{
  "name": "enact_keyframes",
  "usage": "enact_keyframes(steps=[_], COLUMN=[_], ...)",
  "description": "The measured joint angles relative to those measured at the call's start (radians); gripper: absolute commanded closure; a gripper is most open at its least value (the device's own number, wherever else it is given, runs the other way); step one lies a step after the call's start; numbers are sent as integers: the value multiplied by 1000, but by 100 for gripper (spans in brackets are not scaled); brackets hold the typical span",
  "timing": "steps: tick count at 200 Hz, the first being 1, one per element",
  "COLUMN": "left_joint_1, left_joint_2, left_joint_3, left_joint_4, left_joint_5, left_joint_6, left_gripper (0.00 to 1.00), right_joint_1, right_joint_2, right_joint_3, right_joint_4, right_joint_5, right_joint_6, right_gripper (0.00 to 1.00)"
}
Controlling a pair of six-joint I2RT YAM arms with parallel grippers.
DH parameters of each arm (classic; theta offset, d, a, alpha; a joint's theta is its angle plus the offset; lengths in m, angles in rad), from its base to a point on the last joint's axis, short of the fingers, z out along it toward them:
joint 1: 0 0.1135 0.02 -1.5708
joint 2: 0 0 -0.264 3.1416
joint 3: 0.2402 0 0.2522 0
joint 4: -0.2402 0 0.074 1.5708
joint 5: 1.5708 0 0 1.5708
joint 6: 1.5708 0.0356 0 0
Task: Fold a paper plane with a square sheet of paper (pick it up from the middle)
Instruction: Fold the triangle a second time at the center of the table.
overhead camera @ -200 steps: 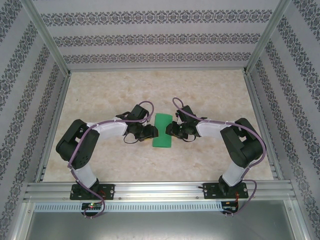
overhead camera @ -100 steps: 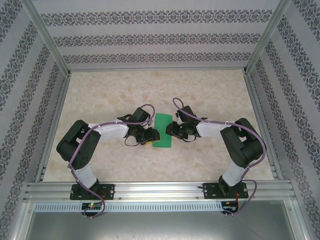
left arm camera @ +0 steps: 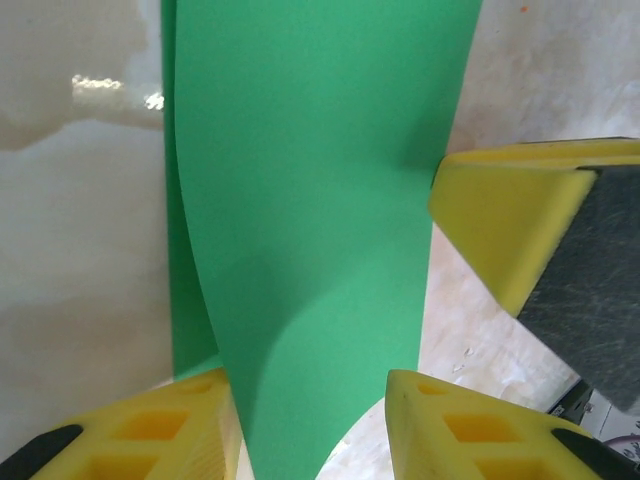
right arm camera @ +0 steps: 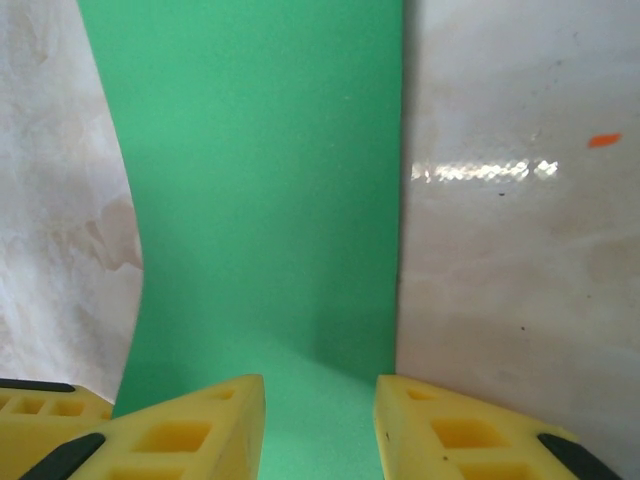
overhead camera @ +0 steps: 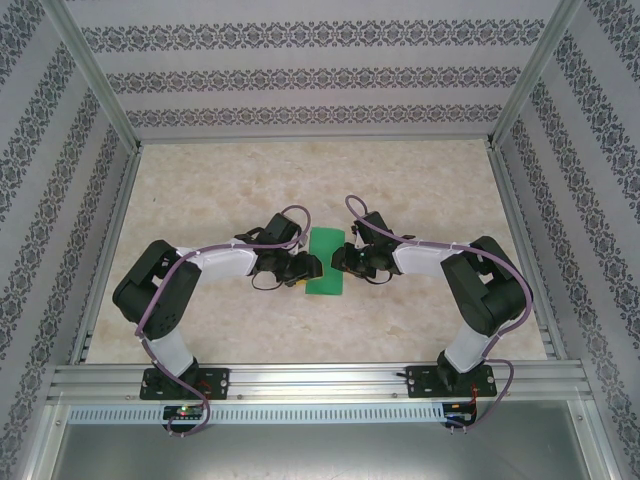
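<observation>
Bench (overhead camera: 420, 190): pale cream marbled top, glossy, with bright glare streaks in both wrist views. A small orange fleck (right arm camera: 603, 140) sits on its surface in the right wrist view. Walls (overhead camera: 300, 75) on three sides, white with bands of dark floral pattern. Silver metal posts (overhead camera: 95, 90) rise at the corners. A slotted rail (overhead camera: 320, 380) runs along the near edge.

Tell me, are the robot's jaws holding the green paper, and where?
Cannot tell. The green paper runs between the left gripper's jaws and the right gripper's jaws at its side edges, but both stand apart.
</observation>
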Motion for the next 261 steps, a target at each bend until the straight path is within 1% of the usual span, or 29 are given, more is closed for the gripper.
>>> enact_keyframes(steps=[41, 79, 152, 164, 205, 221, 261], left_joint_1=[5, 23, 57, 63, 69, 69, 69], left_joint_2=[5, 64, 98, 109, 149, 152, 152], left_joint_3=[14, 55, 57, 57, 57, 57, 57], left_joint_4=[23, 80, 111, 127, 167, 177, 196], left_joint_5=[-2, 9, 9, 23, 65, 73, 86], left_joint_6=[-9, -23, -47, -53, -74, -83, -102], left_gripper=[59, 60, 61, 61, 67, 72, 80], right_joint_1=[0, 0, 0, 0, 0, 0, 18], right_joint_2=[-2, -4, -8, -10, -21, -32, -140], right_joint_3=[0, -1, -7, -11, -16, -18, -51], right_joint_4=[0, 0, 8, 14, 14, 12, 11], right_joint_5=[-1, -1, -2, -2, -2, -1, 32], right_joint_6=[0, 0, 0, 0, -1, -3, -20], right_gripper=[64, 64, 63, 63, 63, 62, 60])
